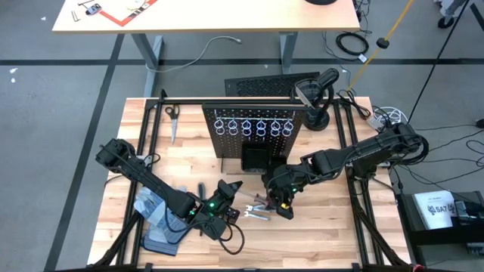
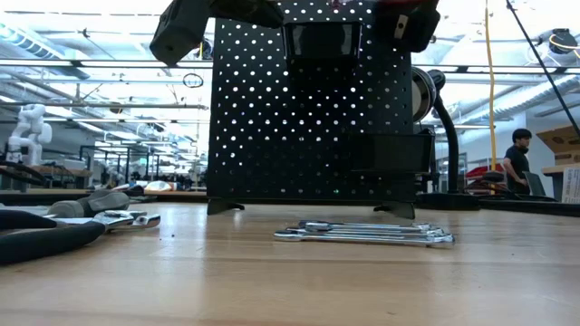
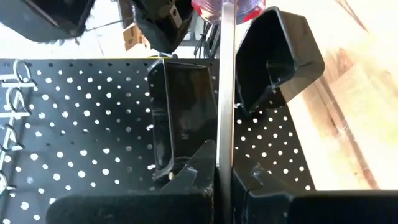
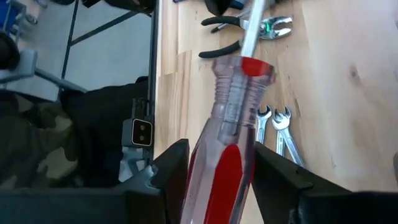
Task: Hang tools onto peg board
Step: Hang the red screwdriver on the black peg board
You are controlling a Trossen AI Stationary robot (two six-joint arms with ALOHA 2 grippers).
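Observation:
The red-handled screwdriver (image 4: 227, 162) hangs in the air in front of the peg board (image 1: 253, 132), between my two grippers. My left gripper (image 3: 224, 168) comes from the table's left and is shut on its silver shaft. My right gripper (image 4: 217, 155) comes from the right; its fingers stand on either side of the red-and-clear handle, slightly open. The peg board stands upright with a row of silver rings (image 1: 253, 127) and a black bin (image 3: 180, 118). Silver wrenches (image 2: 362, 234) and pliers (image 4: 242, 31) lie flat on the table. My left gripper pinches the screwdriver's bare shaft (image 3: 225, 140) between its two fingers, coming in nearly level from the table's left. The shaft runs on from the fingers to the red handle at my right gripper. The screwdriver is clear of the table. My right gripper has the handle (image 4: 233, 124) between its fingers, slanting down from the table's right. A thin gap shows beside one finger (image 4: 177, 158); whether the other touches the handle I cannot tell.
Blue-grey gloves (image 1: 155, 215) lie near the table's left front. Scissors (image 1: 172, 121) lie at the far left beside the peg board. A grey-handled tool (image 2: 91, 204) rests by the pliers. A black frame rail (image 1: 227, 103) runs along the table's far edge.

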